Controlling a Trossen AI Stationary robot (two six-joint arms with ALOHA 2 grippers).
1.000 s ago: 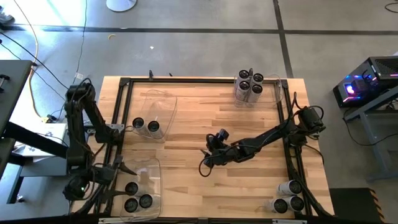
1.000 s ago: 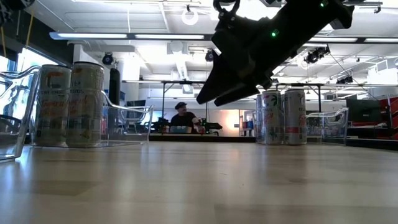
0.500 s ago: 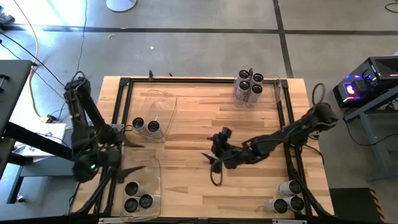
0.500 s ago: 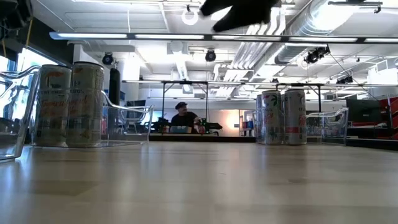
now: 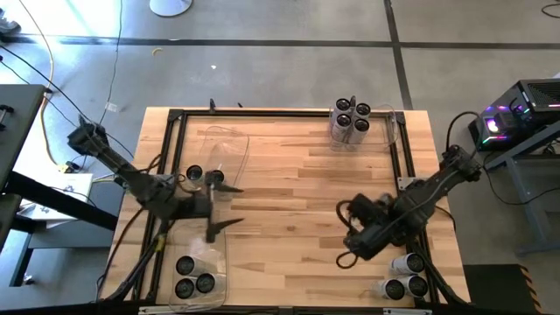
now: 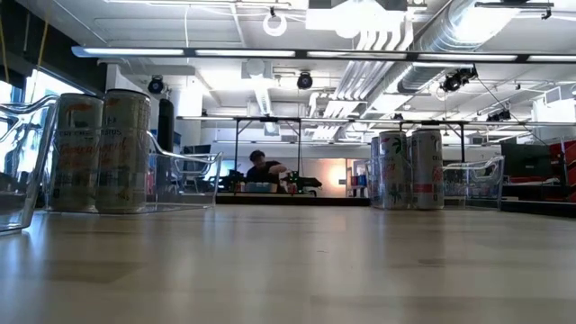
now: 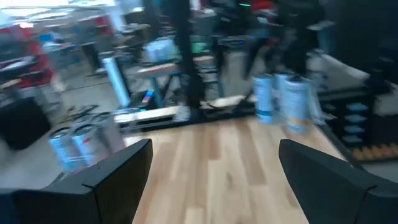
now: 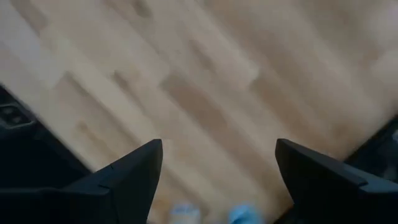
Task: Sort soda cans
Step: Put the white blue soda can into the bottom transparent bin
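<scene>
From above, the wooden table carries soda cans in four clusters. Four dark-topped cans stand packed together at the far edge toward the right, beside a clear bin. Two cans stand at the left side inside a clear bin, and three more fill the near-left bin. Three cans sit at the near-right corner. The left hand hangs over the left part of the table between the two left bins, fingers spread, holding nothing. The right hand hovers over bare wood just left of the near-right cans, fingers also spread and empty.

From table height, two pale printed cans stand at the left behind a clear bin wall, and a group of cans stands farther back at the right. A person sits in the room beyond the table.

The left wrist camera shows its two dark fingers wide apart over the planks, with blurred cans ahead and another group off to one side.

The right wrist camera looks down on wood grain between its parted fingers; two pale round shapes at the edge are probably can tops.
</scene>
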